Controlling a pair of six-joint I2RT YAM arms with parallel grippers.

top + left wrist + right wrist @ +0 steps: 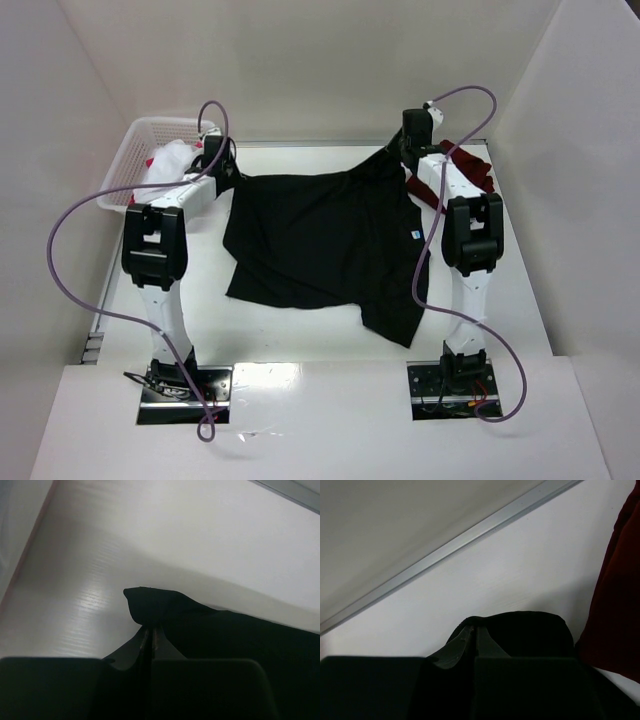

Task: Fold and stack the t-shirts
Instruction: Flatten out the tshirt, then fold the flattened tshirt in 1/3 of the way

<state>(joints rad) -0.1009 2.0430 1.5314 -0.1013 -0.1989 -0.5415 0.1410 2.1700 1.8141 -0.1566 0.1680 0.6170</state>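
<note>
The left gripper [151, 630] is pressed fully closed on a fold of the black t-shirt [320, 240]. A small hump of the dark cloth bulges out just past its fingertips. The right gripper [474, 629] is clamped the same way on another bunch of the same shirt, which rounds up beyond its tips.

The shirt's far edge spans from one gripper to the other. Its far left corner is at the left gripper, just beside the white basket [135, 150]. Its far right corner is at the right gripper, close to the maroon t-shirt [478, 165] at the far right of the table [300, 345]. From that edge the black cloth spreads toward the near side across the middle of the table, with a small white label [415, 235] showing near its right edge.

White and pink-red cloth [168, 160] sits in the basket, partly hidden by the left arm. Both wrist views are dark low down, so the fingers blend into the cloth. The gripped edge is raised off the table.
</note>
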